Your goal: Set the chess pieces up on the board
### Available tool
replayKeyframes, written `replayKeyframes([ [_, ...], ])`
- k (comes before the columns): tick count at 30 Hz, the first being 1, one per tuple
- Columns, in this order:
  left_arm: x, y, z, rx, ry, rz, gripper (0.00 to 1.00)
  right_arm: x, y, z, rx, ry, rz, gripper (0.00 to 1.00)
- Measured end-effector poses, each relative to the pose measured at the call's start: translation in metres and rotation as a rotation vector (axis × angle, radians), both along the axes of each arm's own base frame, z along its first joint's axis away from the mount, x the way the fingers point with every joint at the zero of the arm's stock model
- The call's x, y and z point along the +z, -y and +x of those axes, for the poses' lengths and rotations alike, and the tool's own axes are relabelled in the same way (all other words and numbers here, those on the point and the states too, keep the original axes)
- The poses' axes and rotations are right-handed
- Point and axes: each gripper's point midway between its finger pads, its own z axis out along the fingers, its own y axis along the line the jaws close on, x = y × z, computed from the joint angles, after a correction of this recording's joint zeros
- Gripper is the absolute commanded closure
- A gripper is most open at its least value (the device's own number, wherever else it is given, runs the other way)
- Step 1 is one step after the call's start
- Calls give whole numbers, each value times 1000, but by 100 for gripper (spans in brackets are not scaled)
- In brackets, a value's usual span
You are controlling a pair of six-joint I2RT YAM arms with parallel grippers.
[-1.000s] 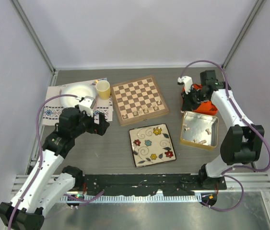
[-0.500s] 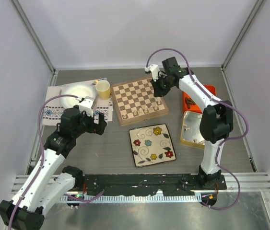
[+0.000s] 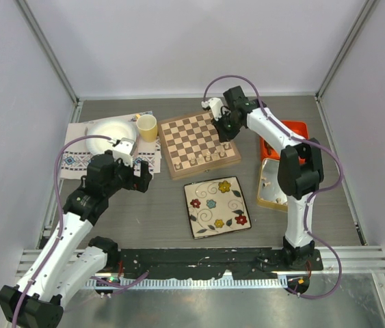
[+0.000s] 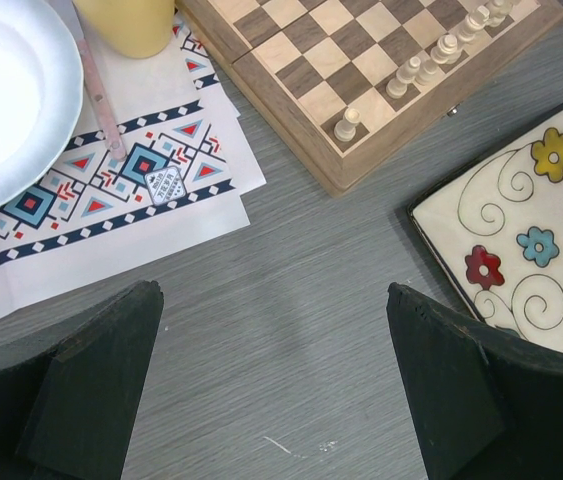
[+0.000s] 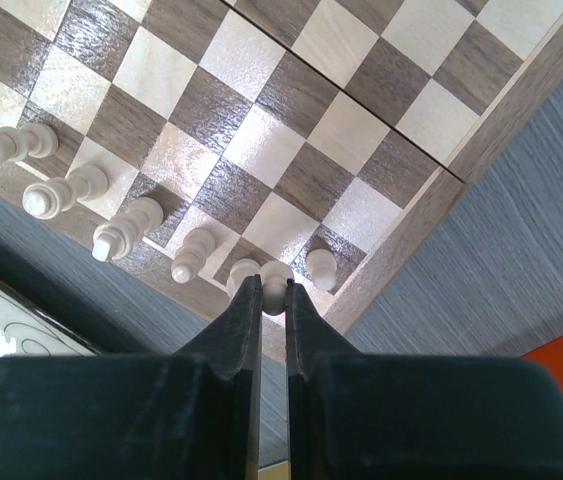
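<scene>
The right gripper (image 5: 273, 298) is pinched almost closed on 1 pale chess piece (image 5: 276, 281) at its tips, over the board (image 5: 261, 130) edge row, with other pale pieces (image 5: 121, 236) lined up left of the jaws. The left gripper (image 4: 271, 300) gapes wide and holds nothing, with the board's corner ahead of its jaws.

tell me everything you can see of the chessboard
The chessboard is a square of wood with light and dark brown checks, a tan border and a seam across its middle. It lies flat on the grey table, slightly askew. A row of pale pieces stands along its near edge. The right claw, shut on a pale piece, is at its near right corner.
</scene>
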Motion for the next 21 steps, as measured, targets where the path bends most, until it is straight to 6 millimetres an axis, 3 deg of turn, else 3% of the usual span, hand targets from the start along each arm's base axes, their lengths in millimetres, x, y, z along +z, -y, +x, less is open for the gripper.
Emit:
replayKeyframes([
  [10,0,0,0,0,0,0,0,-17,-8,2,10,-23,-23,95],
  [21,0,0,0,0,1,-1,1,-24,-15,7,16,-15,-48,92],
])
